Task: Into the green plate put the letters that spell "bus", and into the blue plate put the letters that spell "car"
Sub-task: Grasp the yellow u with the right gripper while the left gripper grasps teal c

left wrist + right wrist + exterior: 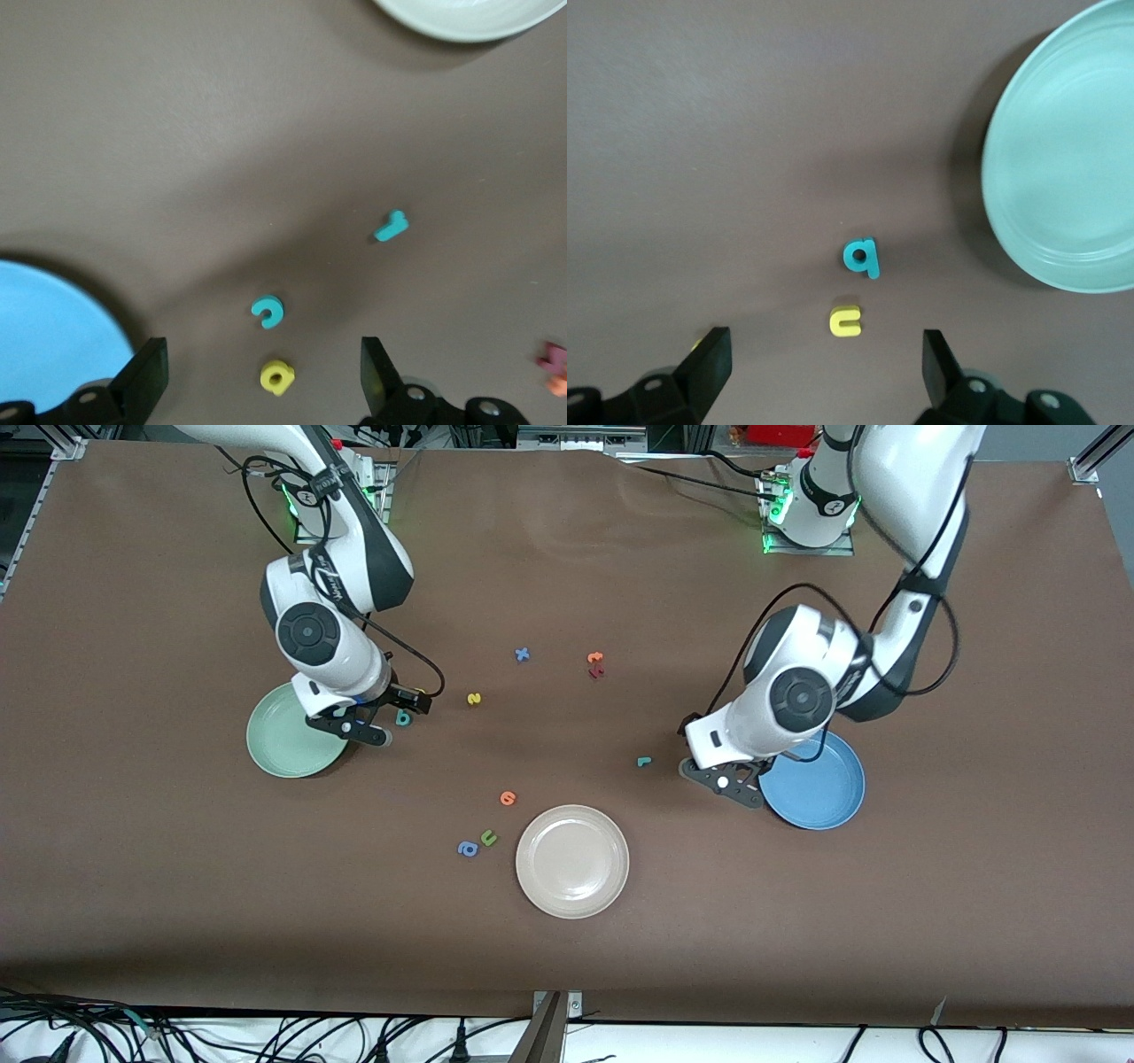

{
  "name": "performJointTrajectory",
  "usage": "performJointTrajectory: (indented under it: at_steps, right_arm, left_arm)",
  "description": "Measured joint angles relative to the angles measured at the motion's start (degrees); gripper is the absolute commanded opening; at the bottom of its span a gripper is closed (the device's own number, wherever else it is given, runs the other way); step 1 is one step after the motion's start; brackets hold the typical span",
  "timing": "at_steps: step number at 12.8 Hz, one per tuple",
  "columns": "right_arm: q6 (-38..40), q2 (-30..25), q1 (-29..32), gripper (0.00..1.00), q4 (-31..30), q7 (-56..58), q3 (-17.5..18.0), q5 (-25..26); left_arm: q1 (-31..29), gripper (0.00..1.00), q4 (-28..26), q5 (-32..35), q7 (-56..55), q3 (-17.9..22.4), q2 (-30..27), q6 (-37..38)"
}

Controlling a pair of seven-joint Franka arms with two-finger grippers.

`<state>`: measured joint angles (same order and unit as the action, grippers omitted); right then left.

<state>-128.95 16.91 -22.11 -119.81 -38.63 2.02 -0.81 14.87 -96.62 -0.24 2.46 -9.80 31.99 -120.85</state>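
beside the green plate (1063, 150), right gripper (819, 372) wide open, empty, above teal b (861, 257) and yellow u (845, 320). left gripper (264, 376) likewise, over teal c (267, 311) and yellow a (276, 376) near the blue plate (44, 336); beige plate (572, 861) and stray letters lie between.

I read loose foam letters on my table, among them teal b (861, 257), yellow u (845, 320), teal c (267, 311).

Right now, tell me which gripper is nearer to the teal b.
Right. The right gripper hangs open beside the teal b, by the green plate; the left gripper hangs open by the blue plate.
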Motion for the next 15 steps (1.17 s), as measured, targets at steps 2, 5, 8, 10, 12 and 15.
performJointTrajectory:
  at_steps: [2, 5, 8, 10, 12, 15]
  right_arm:
    - [-4.7, 0.0, 0.0, 0.87, -4.3, 0.0, 0.0, 0.0]
    - [-9.8, 0.0, 0.0, 0.84, -8.7, 0.0, 0.0, 0.0]
    - [-17.2, 0.0, 0.0, 0.78, -13.2, 0.0, 0.1, -0.3]
    - [-18.6, 0.1, 0.0, 0.76, -14.8, 0.0, 0.6, -1.6]
    - [-18.8, 0.3, 0.0, 0.76, -15.1, -0.1, 1.1, -2.4]
    - [-21.3, 1.5, 0.0, 0.71, -15.2, -0.1, 2.1, -3.5]
  left_arm:
    - [-0.1, 0.87, -2.2, 0.3, 0.0, 0.2, 1.5, -3.8]
    - [-0.3, 0.83, -7.8, 0.3, -1.1, 0.4, 1.5, -10.9]
    - [-0.3, 0.79, -11.6, 1.0, -2.3, 0.3, 1.5, -14.5]
    - [-0.3, 0.78, -13.6, 2.7, -2.9, 0.2, 1.5, -17.6]
    - [-0.3, 0.7, -14.8, 2.7, -3.3, 0.2, 1.5, -19.4]
    - [-0.2, 0.48, -15.1, 2.7, -4.1, 0.2, 1.5, -19.6]
